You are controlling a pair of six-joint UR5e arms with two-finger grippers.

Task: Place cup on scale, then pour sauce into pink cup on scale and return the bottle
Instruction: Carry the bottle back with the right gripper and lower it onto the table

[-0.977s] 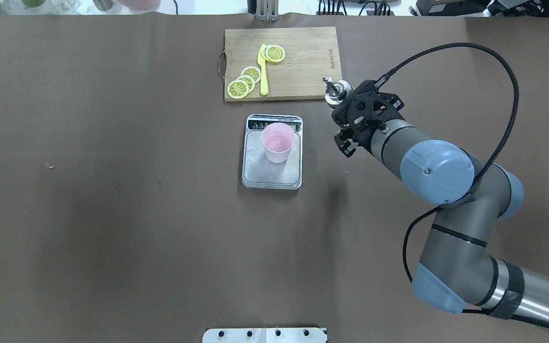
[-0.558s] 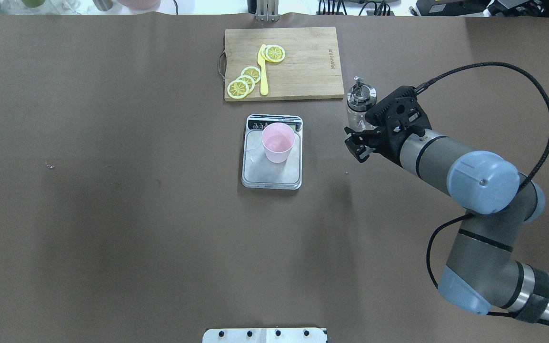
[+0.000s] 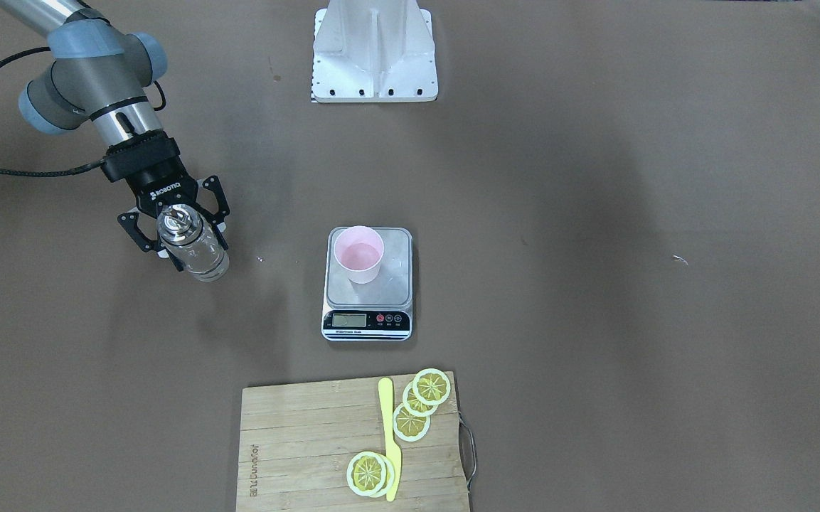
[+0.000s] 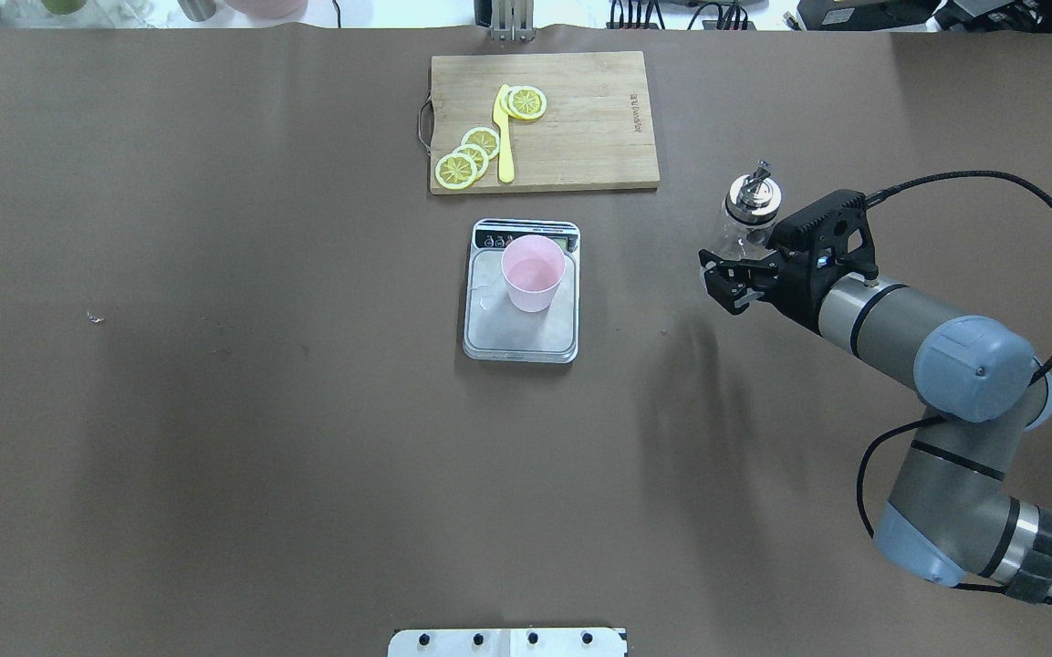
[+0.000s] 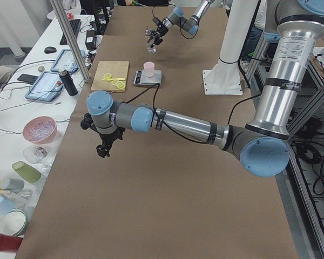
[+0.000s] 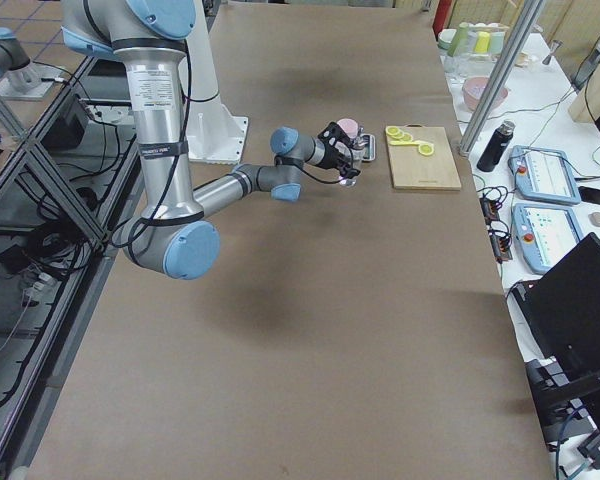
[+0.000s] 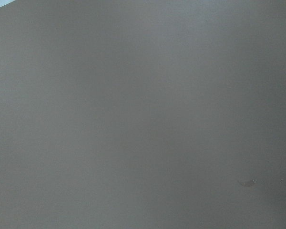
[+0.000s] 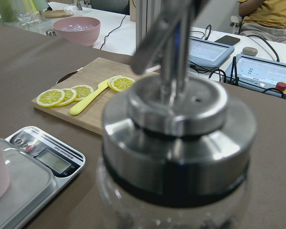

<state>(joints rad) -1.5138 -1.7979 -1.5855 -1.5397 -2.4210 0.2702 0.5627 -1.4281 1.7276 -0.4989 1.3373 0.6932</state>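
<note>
The pale pink cup (image 4: 533,272) stands upright on the silver scale (image 4: 516,342), toward its display end; both also show in the front view, cup (image 3: 358,254) and scale (image 3: 367,320). My right gripper (image 4: 734,260) is shut on the clear glass bottle (image 4: 749,205), well to the right of the scale. The bottle is upright with its metal pourer cap on top (image 8: 176,143), held between the gripper's fingers (image 3: 193,245). The clear sauce is barely visible. My left gripper (image 5: 102,148) hangs over bare table far from the scale; it is open.
A wooden cutting board (image 4: 580,109) with lemon slices (image 4: 466,160) and a yellow knife (image 4: 503,137) lies beyond the scale. The robot's white base (image 3: 374,50) stands at the table's near edge. The brown table (image 4: 215,411) surrounds these.
My right gripper has carried the bottle to the right, away from the cutting board's corner and the scale. The cup and scale have not moved.
</note>
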